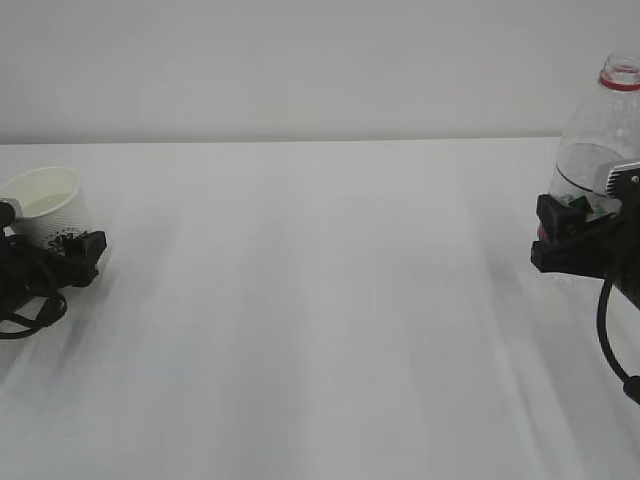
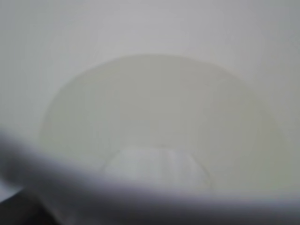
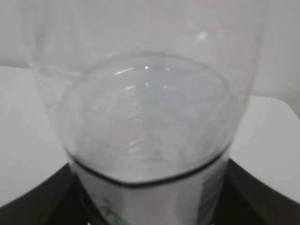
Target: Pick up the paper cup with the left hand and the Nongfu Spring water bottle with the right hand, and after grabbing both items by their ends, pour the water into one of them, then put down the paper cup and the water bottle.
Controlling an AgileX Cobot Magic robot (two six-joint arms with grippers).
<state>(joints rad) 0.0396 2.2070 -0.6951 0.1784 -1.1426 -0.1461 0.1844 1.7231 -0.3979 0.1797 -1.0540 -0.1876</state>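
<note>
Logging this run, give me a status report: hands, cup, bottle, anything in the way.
Left hand at the paper cup, grip unclear. Right hand clamped on the upright water bottle. Water visible in the bottle. Nothing on the table between them.

No legible txt; paper cup print too blurry.

Bottle cut off at right edge; cup rim blurred — close.

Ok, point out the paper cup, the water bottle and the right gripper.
paper cup (image 1: 55,215): exterior view, side wall.
water bottle (image 1: 590,140): exterior view, clear shoulder.
right gripper (image 1: 572,238): exterior view, black fingers at the label.
</note>
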